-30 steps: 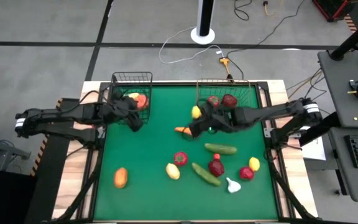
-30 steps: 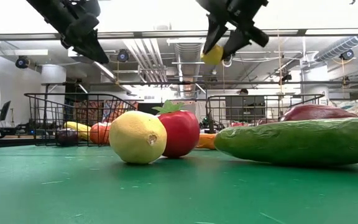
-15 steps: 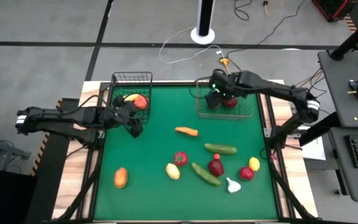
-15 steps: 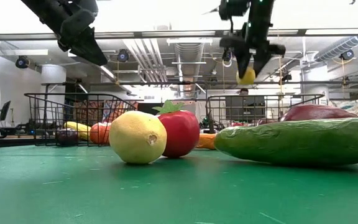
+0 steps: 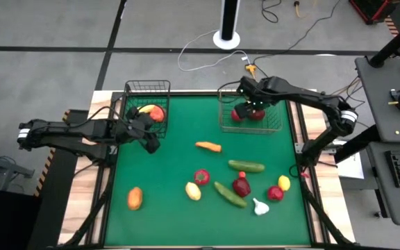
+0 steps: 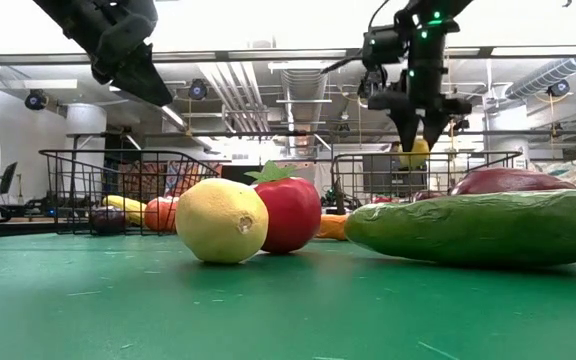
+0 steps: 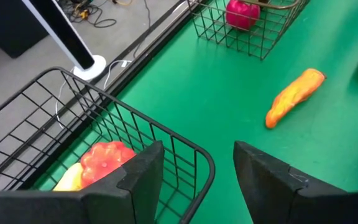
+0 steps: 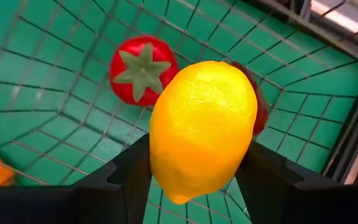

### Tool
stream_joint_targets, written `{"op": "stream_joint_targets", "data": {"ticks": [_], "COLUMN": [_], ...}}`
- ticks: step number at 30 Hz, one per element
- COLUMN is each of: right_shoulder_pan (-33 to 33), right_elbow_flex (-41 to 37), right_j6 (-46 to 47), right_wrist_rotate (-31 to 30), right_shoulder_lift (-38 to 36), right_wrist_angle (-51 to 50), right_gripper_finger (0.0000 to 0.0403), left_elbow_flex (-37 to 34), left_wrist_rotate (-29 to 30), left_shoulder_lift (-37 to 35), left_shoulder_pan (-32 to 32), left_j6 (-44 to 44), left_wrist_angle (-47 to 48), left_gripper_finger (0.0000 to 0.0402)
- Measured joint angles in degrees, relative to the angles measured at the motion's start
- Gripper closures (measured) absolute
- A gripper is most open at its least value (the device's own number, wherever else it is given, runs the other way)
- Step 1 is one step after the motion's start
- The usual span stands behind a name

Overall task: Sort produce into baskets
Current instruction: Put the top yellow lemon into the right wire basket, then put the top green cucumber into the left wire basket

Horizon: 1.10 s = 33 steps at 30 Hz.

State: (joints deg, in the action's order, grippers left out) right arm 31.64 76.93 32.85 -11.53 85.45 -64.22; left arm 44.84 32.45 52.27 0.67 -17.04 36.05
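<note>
My right gripper (image 5: 246, 104) hangs over the wider brownish-grey basket (image 5: 222, 122) at the far right and is shut on a yellow lemon (image 8: 202, 127), which also shows in the low view (image 6: 415, 153). Two red pieces (image 5: 255, 113) lie in that basket. My left gripper (image 5: 148, 139) is open and empty, above the near right corner of the black basket (image 5: 146, 86). That basket holds a red-orange piece (image 7: 106, 160) and a yellow one (image 7: 70, 178). A carrot (image 5: 208, 146) lies on the green mat between the baskets. My right gripper pinches the lemon between its two fingers (image 8: 126, 177), one on each of its sides (image 8: 160, 149). The fingers point down from above. The lemon hangs at their free ends (image 6: 415, 146), clear of the basket floor, above the two red pieces.
On the near half of the mat lie two cucumbers (image 5: 246, 166) (image 5: 230, 194), a red pepper (image 5: 201, 176), a lemon (image 5: 193, 191), a dark red piece (image 5: 241, 186), a small yellow one (image 5: 284, 182), a red one (image 5: 275, 193), garlic (image 5: 260, 206) and an orange piece (image 5: 135, 198).
My right gripper has carried the lemon from above the middle of the mat, near the carrot, toward the table's far right and now stands over the wider basket, fingers turned down. The lemon stays in its hold.
</note>
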Motion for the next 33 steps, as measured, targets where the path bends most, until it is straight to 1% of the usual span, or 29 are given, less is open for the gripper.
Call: {"op": "stream_joint_targets", "data": {"ticks": [7,10,14,21,23,27,29,33], "right_shoulder_pan": [0.1,0.1,0.1,-0.3,-1.1,-4.3,-6.6,-12.1], "right_elbow_flex": [-5.0,-5.9,-6.0,-4.9,-4.1,-2.1,-1.3,-0.1], "right_j6": [-0.1,-0.1,-0.1,-0.1,-0.1,-0.7,-1.1,-1.4], "right_wrist_rotate": [0.0,0.0,0.2,1.5,1.5,1.4,1.0,0.9], "right_shoulder_lift": [0.0,0.0,0.0,-0.3,-0.4,-1.2,-2.0,-3.6], "right_wrist_angle": [3.8,4.4,4.7,4.6,4.6,4.8,4.8,5.0], "right_gripper_finger": [0.0203,0.0183,0.0147,0.0098,0.0089,0.0079,0.0079,0.0084], "left_elbow_flex": [-0.8,-1.1,-1.2,-1.2,-1.2,-1.2,-1.2,-1.3], "left_wrist_rotate": [-0.1,-0.2,-0.2,-1.9,-2.5,-6.3,-8.4,-9.2], "left_shoulder_lift": [0.1,0.1,0.1,0.2,0.2,0.2,0.2,1.0], "left_shoulder_pan": [-0.4,-0.7,-1.5,-3.6,-4.6,-7.1,-8.6,-11.5], "left_j6": [-2.5,-3.2,-3.2,-3.1,-3.0,-1.9,-1.1,-1.0], "left_wrist_angle": [0.0,0.0,0.0,0.0,0.0,0.0,0.0,0.0], "left_gripper_finger": [0.0223,0.0223,0.0223,0.0223,0.0223,0.0223,0.0223,0.0223]}}
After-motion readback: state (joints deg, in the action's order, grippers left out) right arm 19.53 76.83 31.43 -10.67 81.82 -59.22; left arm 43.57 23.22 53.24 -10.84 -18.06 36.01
